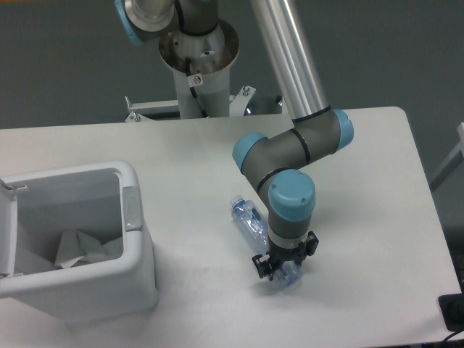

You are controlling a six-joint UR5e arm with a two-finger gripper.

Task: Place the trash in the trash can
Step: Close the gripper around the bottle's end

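Observation:
The clear bluish bottle (249, 217) lies on the white table, cap end towards the back left, and runs diagonally under my arm. My gripper (284, 272) points straight down over the bottle's near end, which shows just below it. I cannot tell whether the fingers are closed on the bottle. The white boxy trash can (134, 239) stands at the front left, open at the top, with a grey latch tab (133, 206) on its right rim. Crumpled white material (76, 250), apparently the wrapper, lies inside the can.
The arm's base column (197, 65) stands behind the table's far edge. The can's open lid (6, 232) stands at the far left edge of view. A dark object (453, 312) sits at the front right corner.

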